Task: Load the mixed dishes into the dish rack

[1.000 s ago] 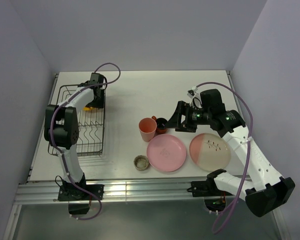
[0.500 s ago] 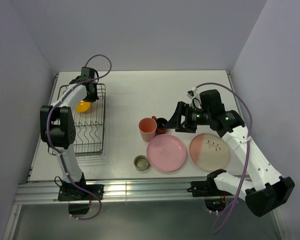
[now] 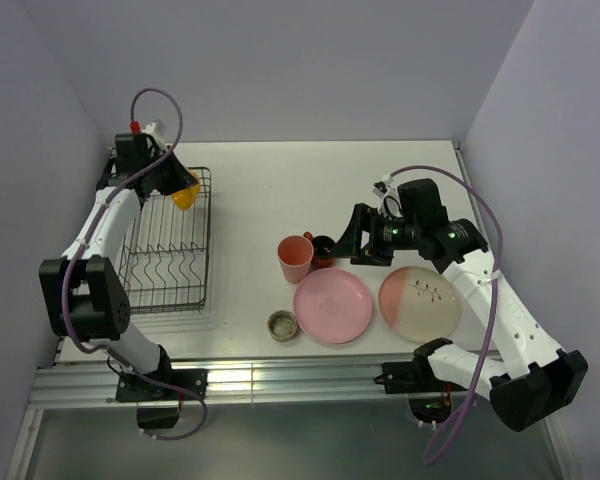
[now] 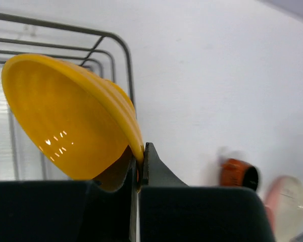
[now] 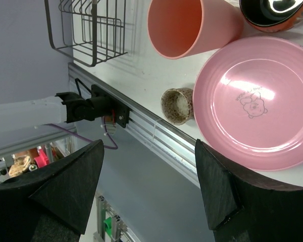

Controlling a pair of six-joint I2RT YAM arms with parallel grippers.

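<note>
My left gripper (image 3: pixel 173 184) is shut on the rim of the orange-yellow bowl (image 3: pixel 186 192), held tilted over the far right corner of the dish rack (image 3: pixel 206 245). In the left wrist view the bowl (image 4: pixel 65 121) is pinched between the jaws of the left gripper (image 4: pixel 140 169) above the rack wire (image 4: pixel 127 65). My right gripper (image 3: pixel 352 240) is open and empty, just right of the small dark red-brown cup (image 3: pixel 322 248) and pink tumbler (image 3: pixel 295 257). The pink plate (image 3: pixel 332 305), pink-and-cream plate (image 3: pixel 419 303) and speckled beige cup (image 3: pixel 283 325) lie on the table.
The right wrist view shows the tumbler (image 5: pixel 192 25), dark cup (image 5: pixel 272 12), pink plate (image 5: pixel 257 101), speckled cup (image 5: pixel 178 105) and the rack's near corner (image 5: pixel 86 30), with the metal front rail (image 5: pixel 156 136) below. Walls close in on three sides of the table (image 3: pixel 280 180).
My left arm has swung back and to the left, and the bowl has moved from inside the rack up to its far right corner. The right arm has not moved.
</note>
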